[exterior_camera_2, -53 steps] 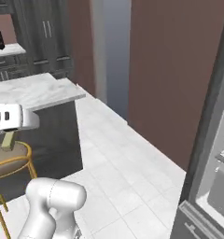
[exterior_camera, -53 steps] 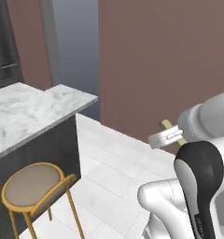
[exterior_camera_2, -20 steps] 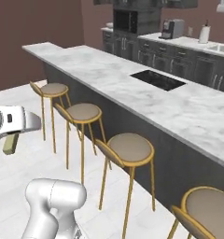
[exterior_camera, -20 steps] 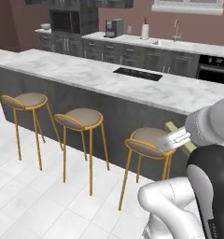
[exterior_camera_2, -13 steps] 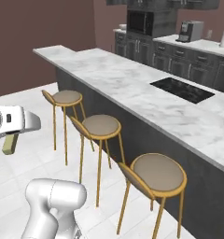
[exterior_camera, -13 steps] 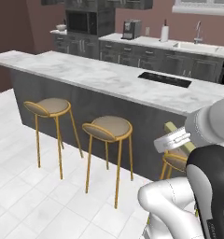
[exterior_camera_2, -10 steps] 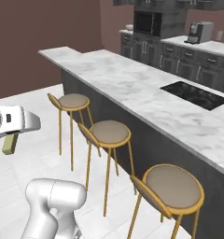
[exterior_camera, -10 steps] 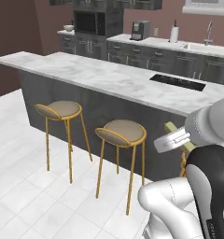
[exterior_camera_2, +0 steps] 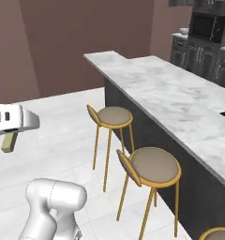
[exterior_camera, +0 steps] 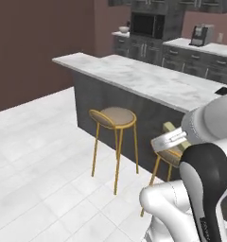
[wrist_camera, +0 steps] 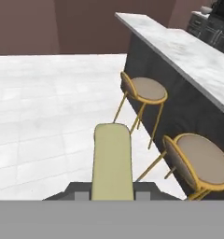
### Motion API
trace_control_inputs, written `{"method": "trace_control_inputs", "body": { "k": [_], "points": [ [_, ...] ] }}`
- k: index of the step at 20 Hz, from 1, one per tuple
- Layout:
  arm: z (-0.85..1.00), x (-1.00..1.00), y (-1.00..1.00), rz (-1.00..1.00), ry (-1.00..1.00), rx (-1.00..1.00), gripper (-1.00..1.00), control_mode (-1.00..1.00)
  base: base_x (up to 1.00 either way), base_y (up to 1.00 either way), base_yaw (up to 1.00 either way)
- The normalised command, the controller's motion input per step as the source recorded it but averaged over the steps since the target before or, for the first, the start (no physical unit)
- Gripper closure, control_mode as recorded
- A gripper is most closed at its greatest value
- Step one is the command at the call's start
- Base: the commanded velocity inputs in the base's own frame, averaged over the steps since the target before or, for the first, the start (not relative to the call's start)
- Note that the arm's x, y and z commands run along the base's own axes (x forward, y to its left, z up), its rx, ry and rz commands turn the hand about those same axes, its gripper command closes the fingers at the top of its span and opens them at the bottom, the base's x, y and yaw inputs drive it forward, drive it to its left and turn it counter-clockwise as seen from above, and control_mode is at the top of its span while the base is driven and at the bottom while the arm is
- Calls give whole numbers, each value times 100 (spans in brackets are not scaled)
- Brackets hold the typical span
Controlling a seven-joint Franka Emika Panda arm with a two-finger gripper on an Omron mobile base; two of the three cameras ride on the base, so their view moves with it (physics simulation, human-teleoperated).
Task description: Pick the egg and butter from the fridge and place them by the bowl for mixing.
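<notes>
The butter (wrist_camera: pixel 112 161), a pale olive-yellow stick, juts straight out between the two dark fingertips (wrist_camera: pixel 80 194) of my gripper (wrist_camera: pixel 111 193), which is shut on it. In the left base view the gripper (exterior_camera: pixel 165 140) sits at the end of the white arm with the butter's tip (exterior_camera: pixel 169 126) poking out above it. From the right base camera the butter (exterior_camera_2: pixel 10 141) hangs below the white hand (exterior_camera_2: pixel 16 121). The egg and the fridge are out of view.
A long marble-topped island (exterior_camera: pixel 148 82) with a dark side runs ahead and to the right. Gold-legged stools (exterior_camera: pixel 113 117) (exterior_camera_2: pixel 154 166) (wrist_camera: pixel 146 88) stand along it. White tiled floor (exterior_camera: pixel 35 156) lies open on the left. A microwave (exterior_camera: pixel 147 24) and coffee machine (exterior_camera: pixel 202 34) sit at the back.
The whole scene has slid as the base turned left; the island's far end and the brown wall are now in view. The butter stays in the shut gripper.
</notes>
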Motion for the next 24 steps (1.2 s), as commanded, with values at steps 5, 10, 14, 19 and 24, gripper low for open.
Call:
{"method": "trace_control_inputs", "body": {
  "k": [5,10,14,19,24],
  "points": [
    [0,0,0,0,0,0,100,100,20,11,73],
    [0,0,0,0,0,0,100,100,96,2,43],
    [0,0,0,0,0,0,100,100,100,-21,-2],
    [0,0,0,0,0,0,100,100,100,-31,-10],
    [0,0,0,0,0,0,100,100,100,-19,-16]
  ]
}}
